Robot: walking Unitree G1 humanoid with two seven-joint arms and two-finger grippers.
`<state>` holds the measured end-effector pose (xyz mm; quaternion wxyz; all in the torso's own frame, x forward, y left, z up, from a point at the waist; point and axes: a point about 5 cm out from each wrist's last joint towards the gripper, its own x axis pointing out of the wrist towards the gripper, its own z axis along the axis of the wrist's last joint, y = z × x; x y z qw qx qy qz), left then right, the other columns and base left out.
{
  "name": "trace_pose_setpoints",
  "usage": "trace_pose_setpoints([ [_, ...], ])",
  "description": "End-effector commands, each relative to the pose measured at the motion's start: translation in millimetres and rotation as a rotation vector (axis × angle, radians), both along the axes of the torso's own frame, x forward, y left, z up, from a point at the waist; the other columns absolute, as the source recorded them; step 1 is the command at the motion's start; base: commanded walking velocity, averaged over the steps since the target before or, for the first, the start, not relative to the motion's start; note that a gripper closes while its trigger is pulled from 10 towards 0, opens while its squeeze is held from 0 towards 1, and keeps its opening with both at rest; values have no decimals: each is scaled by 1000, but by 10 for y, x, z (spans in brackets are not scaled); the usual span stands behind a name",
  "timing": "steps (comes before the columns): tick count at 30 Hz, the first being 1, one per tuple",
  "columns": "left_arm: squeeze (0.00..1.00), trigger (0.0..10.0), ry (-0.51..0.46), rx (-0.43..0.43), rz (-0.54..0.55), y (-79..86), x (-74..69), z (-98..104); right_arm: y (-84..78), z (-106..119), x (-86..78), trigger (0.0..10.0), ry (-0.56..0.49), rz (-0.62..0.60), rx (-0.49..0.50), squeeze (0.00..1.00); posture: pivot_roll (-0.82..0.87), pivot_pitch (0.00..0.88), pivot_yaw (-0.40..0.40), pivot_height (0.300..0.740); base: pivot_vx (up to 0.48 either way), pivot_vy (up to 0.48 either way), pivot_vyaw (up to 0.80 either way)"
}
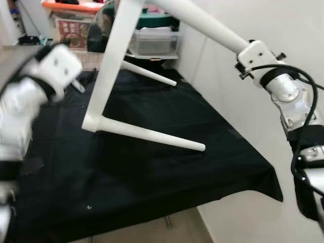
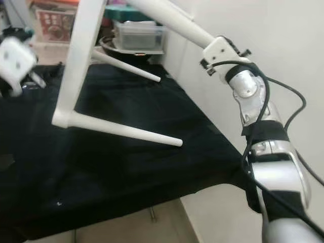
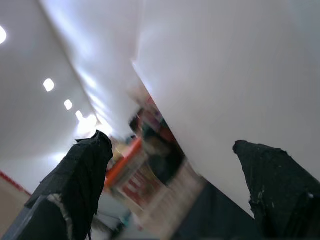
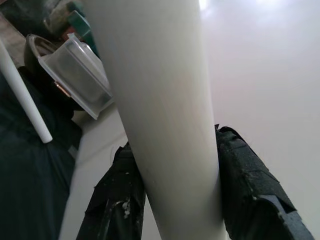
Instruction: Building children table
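White children's table (image 1: 114, 55) is tipped on its side over the black cloth (image 1: 152, 167) covering the work surface, tabletop edge-on to the head camera, the lower corner held up off the cloth. Two legs project rightward, sloping down toward the cloth: the near leg (image 1: 152, 135) and the far leg (image 1: 149, 74).

Right gripper (image 4: 172, 195) is high on the right, clamped on an upper leg (image 1: 202, 23) that rises toward the tabletop; in the right wrist view both black fingers (image 4: 117, 195) press against the white tube with no gap. Judgement: this grip is turning the table over to stand on its legs.

Left gripper (image 3: 175, 185) is on the left beside the tabletop panel. Its fingers are spread wide with nothing between them; the white panel runs close past one finger, contact not resolvable. Probably approaching to steady the top.

Hard to make out: left arm is motion-blurred in both eye views; left wrist view is also blurred. The tabletop's upper part and the upper leg's joint are cut off by the frame. A fourth leg cannot be confirmed. A clear plastic bin (image 1: 152, 40) sits beyond the far end.
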<state>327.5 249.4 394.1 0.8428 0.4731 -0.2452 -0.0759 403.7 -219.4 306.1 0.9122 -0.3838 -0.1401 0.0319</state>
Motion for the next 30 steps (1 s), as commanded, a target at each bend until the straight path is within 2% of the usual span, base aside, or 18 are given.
trace_pose_setpoints([
  [1, 0, 10000, 39, 82, -1, -11, 55, -16, 56, -595, 52, 0, 217, -5, 312, 106, 108, 0, -43, 740, 0, 0, 0],
  [2, 0, 10000, 39, 82, -1, -11, 55, -16, 56, -595, 52, 0, 217, -5, 312, 106, 108, 0, -43, 740, 0, 0, 0],
  [3, 0, 10000, 32, 125, 18, 5, 90, 101, 124, -683, 57, 0, 241, -11, 392, 110, 113, 0, -38, 740, 0, 0, 0],
  [4, 0, 10000, 19, 193, 54, 15, 140, 286, 269, -924, 42, 0, 314, -33, 568, 106, 112, 0, -31, 740, 0, 0, 0],
  [5, 0, 10000, 19, 193, 54, 15, 140, 286, 269, -924, 42, 0, 314, -33, 568, 106, 112, 0, -31, 740, 0, 0, 0],
  [7, 0, 10000, 16, 203, 62, 15, 159, 373, 384, -1142, -7, 0, 368, -40, 641, 106, 113, 0, -22, 740, 0, 0, 0],
  [9, 0, 10000, 16, 203, 62, 15, 159, 373, 384, -1142, -7, 0, 368, -40, 641, 106, 113, 0, -22, 740, 0, 0, 0],
  [11, 0, 10000, 29, 139, 10, -45, 172, 353, 520, -1356, -86, 0, 420, -29, 678, 110, 105, 0, -10, 740, 0, 0, 0],
  [14, 0, 10000, 38, 119, -15, -69, 177, 327, 562, -1410, -112, 0, 436, -25, 692, 114, 105, 0, -10, 740, 0, 0, 0],
  [15, 0, 10000, 55, 124, -97, -192, 156, 159, 623, -1473, -160, 0, 473, -20, 740, 114, 80, 0, -17, 740, 0, 0, 0],
  [18, 0, 10000, 37, 124, -158, -296, 102, 142, 669, -1496, -193, 0, 495, -8, 749, 110, 74, 0, -22, 740, 0, 0, 0],
  [21, 0, 10000, 9, 117, -190, -339, 91, 212, 723, -1527, -238, 0, 518, -5, 758, 106, 76, 0, -29, 740, 0, 0, 0],
  [25, 0, 10000, -44, 135, -217, -369, 17, 335, 1031, -1643, -423, 0, 574, 59, 744, 90, 81, 0, -36, 740, 0, 0, 0],
  [27, 0, 10000, -52, 132, -216, -364, 0, 356, 1070, -1648, -450, 0, 576, 66, 733, 90, 81, 0, -36, 740, 0, 0, 0],
  [28, 0, 10000, -81, 114, -213, -342, -59, 410, 1144, -1662, -492, 0, 590, 70, 729, 24, 78, 0, -36, 740, 0, 0, 0],
  [30, 0, 10000, -92, 104, -213, -335, -89, 424, 1156, -1662, -504, 0, 598, 65, 732, 24, 78, 0, -36, 740, 0, 0, 0],
])
